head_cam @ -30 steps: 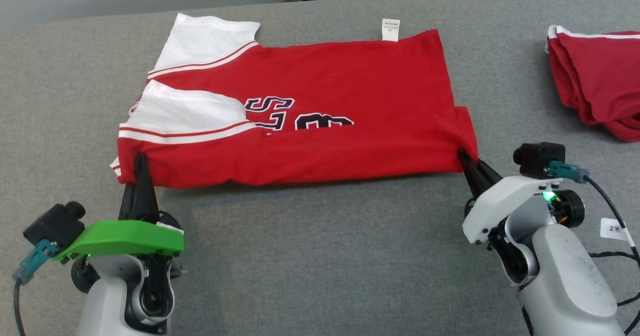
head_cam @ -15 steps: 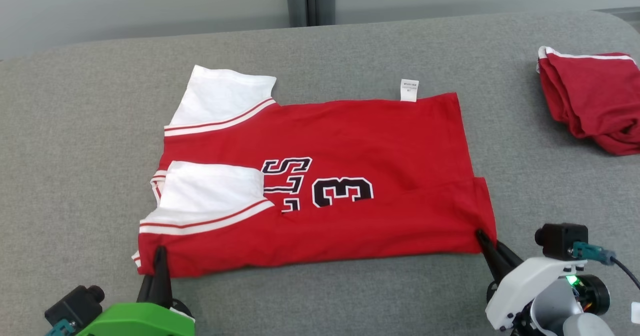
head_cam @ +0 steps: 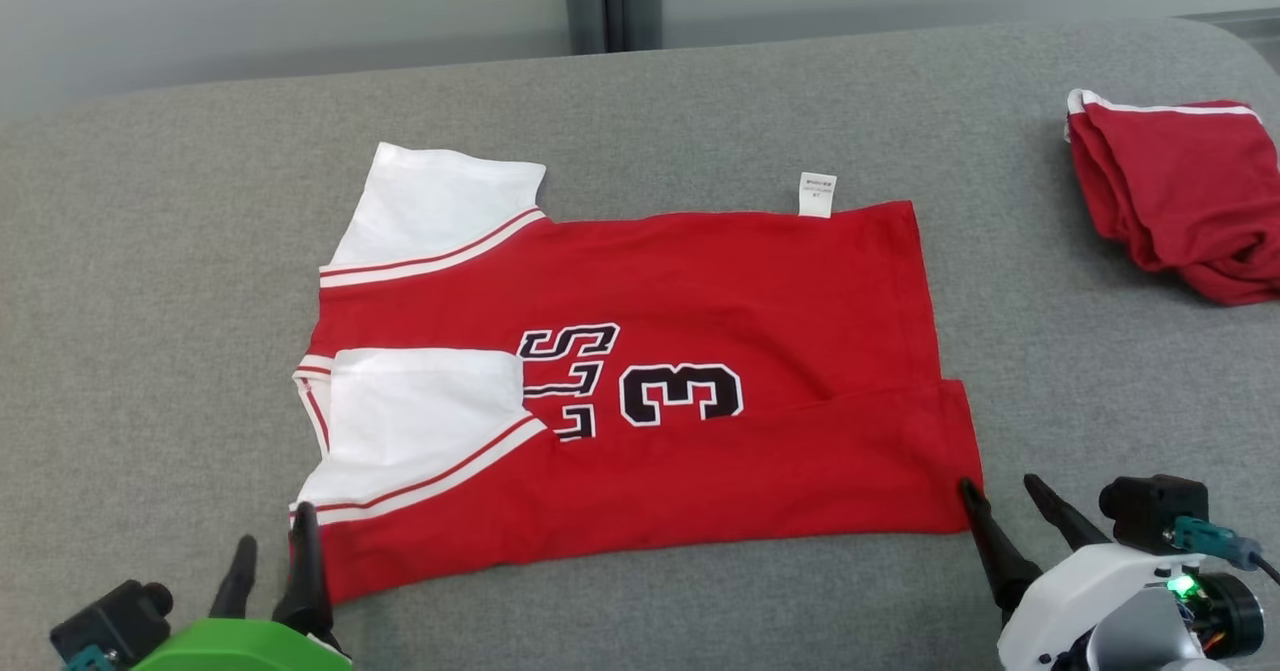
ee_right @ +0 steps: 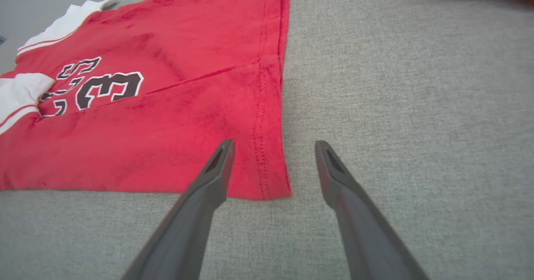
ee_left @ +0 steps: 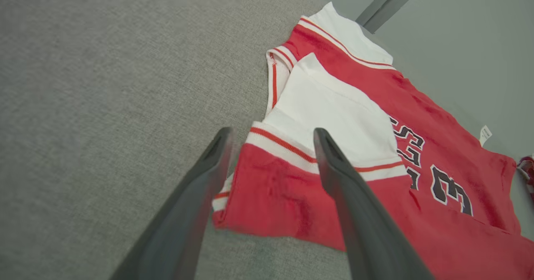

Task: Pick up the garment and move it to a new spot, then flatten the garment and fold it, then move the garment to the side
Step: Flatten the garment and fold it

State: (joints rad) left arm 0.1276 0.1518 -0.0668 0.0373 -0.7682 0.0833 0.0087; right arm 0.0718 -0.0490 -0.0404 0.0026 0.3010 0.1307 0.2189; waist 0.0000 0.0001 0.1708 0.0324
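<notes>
At garment (head_cam: 700,281) corners, left hand (head_cam: 275,529), right hand (head_cam: 998,486) agape, seemingly empty.

You have the garment (head_cam: 640,391) lying flat in the middle of the surface (head_cam: 150,251). Your left gripper (head_cam: 275,529) straddles its near left corner, and your right gripper (head_cam: 998,484) straddles its near right corner. A tag (head_cam: 816,194) sticks out past the far edge. A second garment (head_cam: 1170,201) lies well apart at the far right.
</notes>
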